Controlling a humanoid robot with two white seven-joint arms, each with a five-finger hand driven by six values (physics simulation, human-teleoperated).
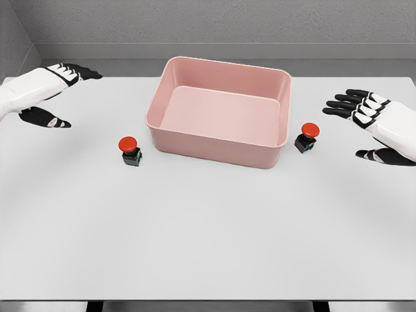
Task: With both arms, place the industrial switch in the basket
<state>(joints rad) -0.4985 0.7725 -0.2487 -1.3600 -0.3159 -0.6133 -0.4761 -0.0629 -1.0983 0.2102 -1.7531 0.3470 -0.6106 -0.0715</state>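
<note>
A white table (pixel 208 247) fills most of the frame, with a grey wall behind it. A pink rectangular basket (pixel 218 140) sits on the table just above the centre of the frame, with nothing inside it. Two industrial switches, each a small black block topped by a red mushroom button, stand on the table outside the basket. The left switch (pixel 130 151) is near the basket's lower left corner, and the right switch (pixel 307 137) is just beside its right wall. The left hand (pixel 55 91) hovers at the upper left of the frame, fingers spread and holding nothing, well apart from the left switch below it. The right hand (pixel 370 123) hovers at the right edge, its black fingertips (pixel 338 107) extended toward the basket, loose and empty, near but not touching the right switch.
</note>
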